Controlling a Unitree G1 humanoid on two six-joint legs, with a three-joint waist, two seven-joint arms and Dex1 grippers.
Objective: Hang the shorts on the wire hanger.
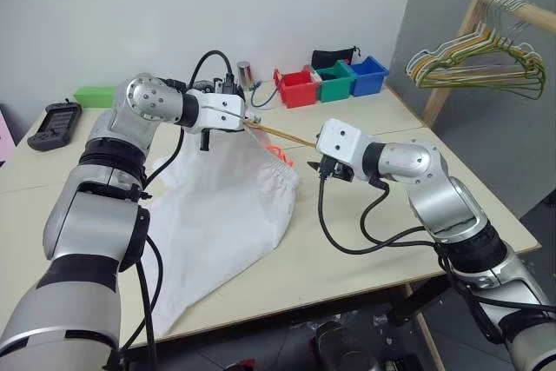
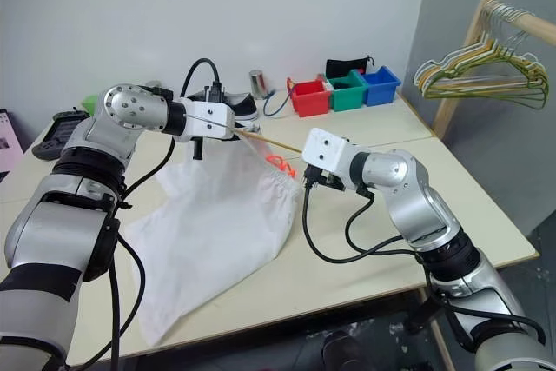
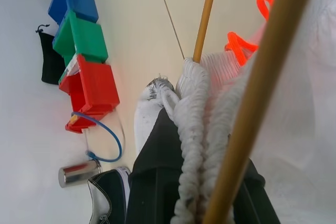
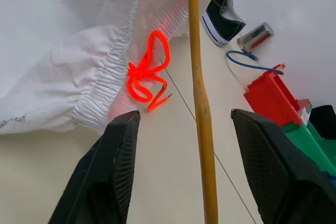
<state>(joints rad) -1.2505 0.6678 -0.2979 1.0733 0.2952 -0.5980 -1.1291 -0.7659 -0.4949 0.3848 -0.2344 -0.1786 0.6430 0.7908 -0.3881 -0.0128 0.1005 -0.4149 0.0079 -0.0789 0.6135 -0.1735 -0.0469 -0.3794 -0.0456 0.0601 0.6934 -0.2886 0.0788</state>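
The white shorts (image 1: 226, 215) hang from my left gripper (image 1: 248, 121) and spread down onto the table. That gripper is shut on the bunched elastic waistband (image 3: 191, 108), and an arm of the wire hanger (image 3: 257, 103) runs through the same grip. The thin pale-yellow wire hanger (image 1: 282, 135) reaches from there towards my right gripper (image 1: 313, 165). The right gripper is open, its black fingers (image 4: 113, 171) wide apart. The hanger's arm (image 4: 199, 103) passes between them untouched. An orange drawstring (image 4: 149, 72) dangles from the waistband just ahead of it.
Red (image 1: 298, 87), green (image 1: 334, 80) and blue (image 1: 367, 74) bins stand at the table's back, with a black sneaker (image 4: 223, 17), a metal can (image 1: 244, 71) and a blue cable nearby. A bunch of hangers (image 1: 478, 62) hangs on a wooden rack at the right. A black device (image 1: 54, 123) lies far left.
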